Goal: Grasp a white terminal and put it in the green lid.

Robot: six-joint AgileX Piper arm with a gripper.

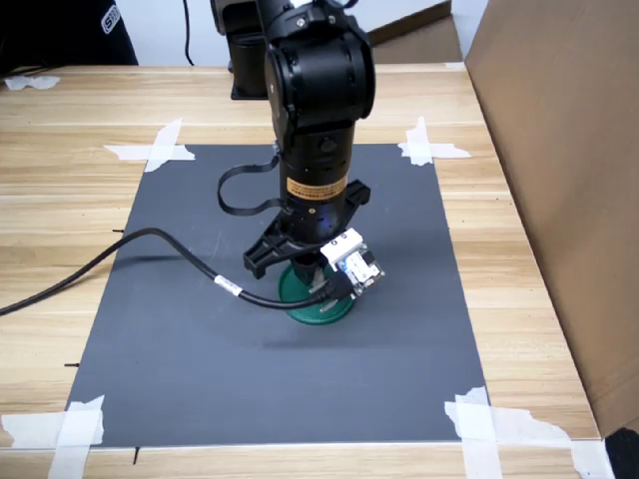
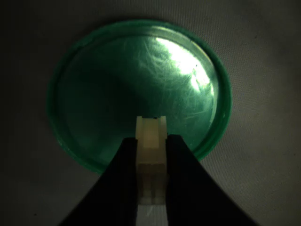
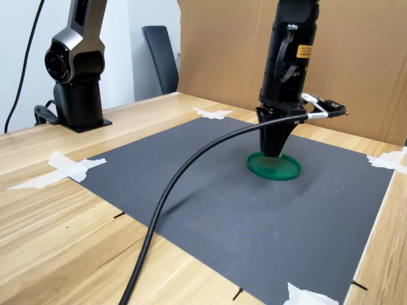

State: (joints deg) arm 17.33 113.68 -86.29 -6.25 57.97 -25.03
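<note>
You have the gripper (image 2: 151,188) pinching the white terminal (image 2: 151,155) between its two dark fingers (image 2: 188,183), block upright and gripped along its sides, in the wrist view. The terminal's free end sits over the green lid (image 2: 94,94), inside the lid's rim on the side nearest the gripper; whether it touches the lid floor you cannot tell, the wrist view is dim and looks straight down. In the second exterior view the gripper (image 3: 275,149) points straight down onto the green lid (image 3: 283,170), tip at or just above it. The lid lies flat on the dark mat (image 3: 191,190), the mat taped to the wooden counter (image 3: 57,222) with white tape (image 3: 63,166) at its corners. A black cable (image 1: 150,244) runs from beside the lid across the mat toward the first exterior view's left. Cardboard (image 1: 559,150) stands well apart from the lid at the first exterior view's right.
</note>
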